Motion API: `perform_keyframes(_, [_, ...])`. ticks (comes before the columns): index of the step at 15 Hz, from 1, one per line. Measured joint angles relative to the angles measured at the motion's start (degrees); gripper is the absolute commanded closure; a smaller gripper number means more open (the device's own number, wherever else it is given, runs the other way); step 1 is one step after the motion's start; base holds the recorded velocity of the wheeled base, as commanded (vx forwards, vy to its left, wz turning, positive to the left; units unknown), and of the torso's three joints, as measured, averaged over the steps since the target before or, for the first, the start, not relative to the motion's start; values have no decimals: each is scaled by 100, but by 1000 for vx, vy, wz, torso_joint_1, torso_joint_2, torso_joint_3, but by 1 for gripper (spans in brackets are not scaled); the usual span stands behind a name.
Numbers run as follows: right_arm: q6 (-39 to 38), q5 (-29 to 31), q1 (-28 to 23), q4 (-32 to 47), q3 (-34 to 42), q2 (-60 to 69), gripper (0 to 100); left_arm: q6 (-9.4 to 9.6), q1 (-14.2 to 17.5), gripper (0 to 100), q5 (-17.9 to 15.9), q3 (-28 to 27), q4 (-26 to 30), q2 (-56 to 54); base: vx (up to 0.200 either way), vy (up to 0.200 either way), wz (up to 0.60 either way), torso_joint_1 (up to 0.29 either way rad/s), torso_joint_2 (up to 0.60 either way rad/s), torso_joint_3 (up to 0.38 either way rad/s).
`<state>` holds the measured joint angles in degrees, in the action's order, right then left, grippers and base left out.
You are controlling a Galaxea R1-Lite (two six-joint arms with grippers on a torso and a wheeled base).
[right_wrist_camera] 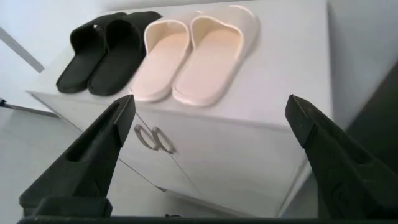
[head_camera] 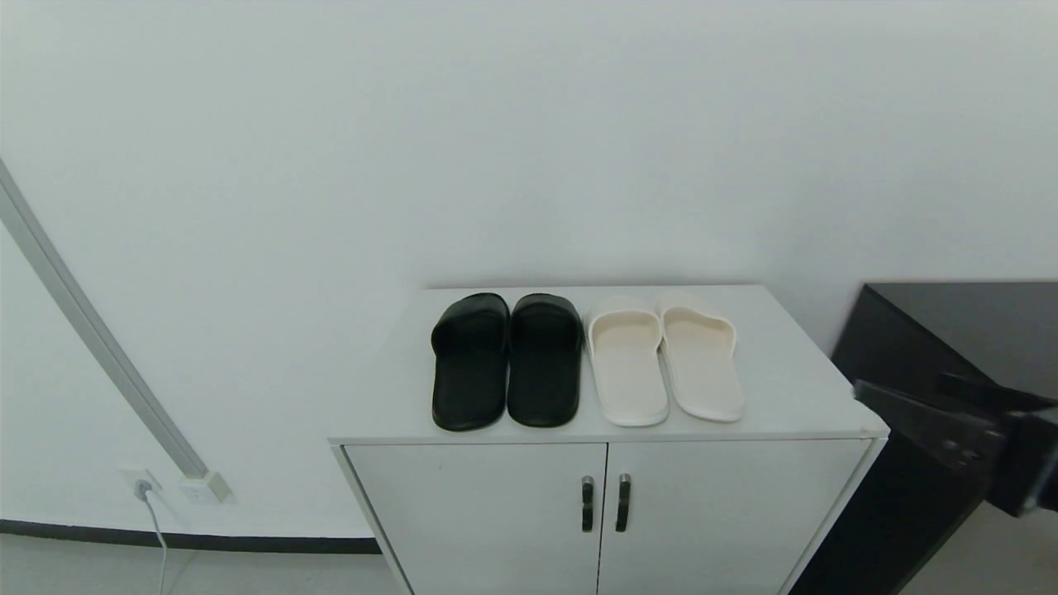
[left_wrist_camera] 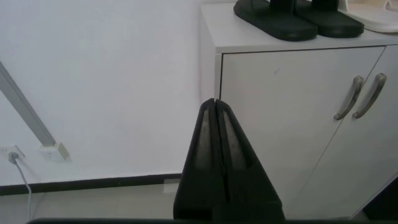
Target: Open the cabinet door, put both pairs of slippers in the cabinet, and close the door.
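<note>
A white cabinet (head_camera: 793,372) stands against the wall with both doors closed; its two dark handles (head_camera: 605,502) meet at the middle. A black pair of slippers (head_camera: 504,359) and a white pair of slippers (head_camera: 665,359) lie side by side on its top. My right gripper (head_camera: 899,383) hovers open off the cabinet's right corner, at about top height. In the right wrist view its fingers (right_wrist_camera: 93,155) frame the white slippers (right_wrist_camera: 193,56) and the handles (right_wrist_camera: 152,138). My left gripper (left_wrist_camera: 215,102) is shut and empty, low in front of the cabinet's left edge (left_wrist_camera: 217,74).
A black table (head_camera: 975,322) stands directly right of the cabinet, close behind my right gripper. On the wall to the left run a slanted grey conduit (head_camera: 83,322) and a socket with a plugged cable (head_camera: 142,487). Open floor lies left of the cabinet.
</note>
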<state>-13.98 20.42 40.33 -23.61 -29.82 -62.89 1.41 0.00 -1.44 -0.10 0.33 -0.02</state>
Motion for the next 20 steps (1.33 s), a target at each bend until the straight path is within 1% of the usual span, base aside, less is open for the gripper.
perform_keyframes(2, [-96, 421, 413, -48, -529, -688, 0, -2, 0, 100, 2, 0, 2, 0, 0, 0, 0, 0, 0, 0])
perform_keyframes(4, [-227, 755, 669, -66, -984, -1309, 0, -9, 0, 100, 2, 0, -1, 0, 0, 0, 0, 0, 0, 0])
perform_keyframes(7, [-363, 1438, 831, -101, -1684, -2219, 0, -11, 0, 100, 2, 0, 2, 0, 0, 0, 0, 0, 0, 0])
perform_keyframes(9, [-380, 1702, 846, -116, -2068, -2799, 0, -11, 0, 100, 2, 0, 2, 0, 0, 0, 0, 0, 0, 0])
perform_keyframes(11, [-385, 1779, 761, -121, -2506, -3388, 0, -9, 0, 100, 2, 0, 2, 0, 0, 0, 0, 0, 0, 0])
perform_keyframes(16, [-383, 1721, 234, -137, -3528, -4563, 0, -9, 0, 100, 2, 0, 2, 0, 0, 0, 0, 0, 0, 0])
perform_keyframes(20, [-369, 1609, 96, -156, -3871, -5083, 0, -13, 0, 100, 2, 0, 2, 0, 0, 0, 0, 0, 0, 0])
